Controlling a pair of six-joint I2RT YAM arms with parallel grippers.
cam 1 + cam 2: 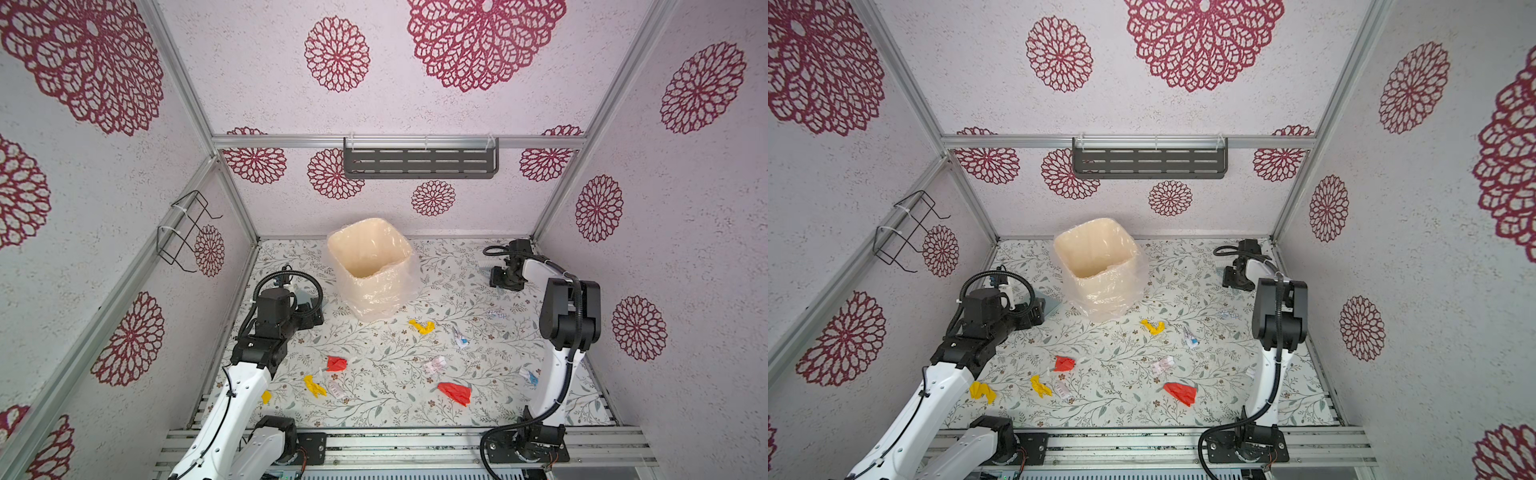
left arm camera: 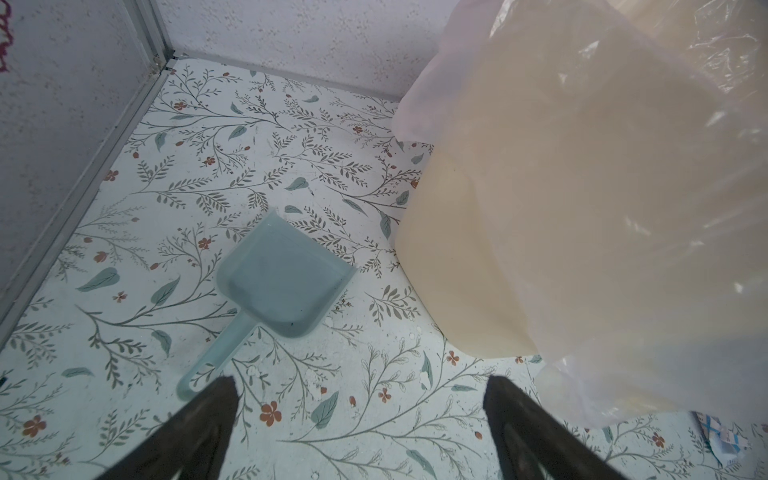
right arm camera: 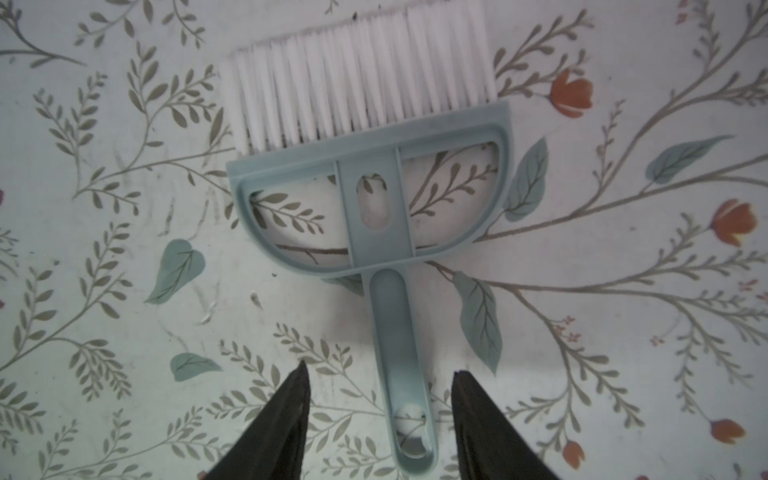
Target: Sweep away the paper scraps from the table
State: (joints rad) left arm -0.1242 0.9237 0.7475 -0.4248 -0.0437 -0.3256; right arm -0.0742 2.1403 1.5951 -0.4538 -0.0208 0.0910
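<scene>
- The desk (image 1: 374, 353) carries everything; its middle lies open for sweeping.
- The lined bin (image 1: 370, 266) stands at the back, just beside the dustpan, so its loose plastic could catch a careless lift.
- The dustpan (image 2: 282, 278) lies flat. The left fingers (image 2: 199, 424) hang spread wide near its handle end, holding nothing.
- The brush (image 3: 374, 174) lies flat. The right fingers (image 3: 282, 415) straddle its handle, not yet gripping; closing squarely on it seems best.
- The paper scraps (image 1: 455, 392), red, yellow and white, are scattered across the desk's near half, well apart from both tools.
</scene>
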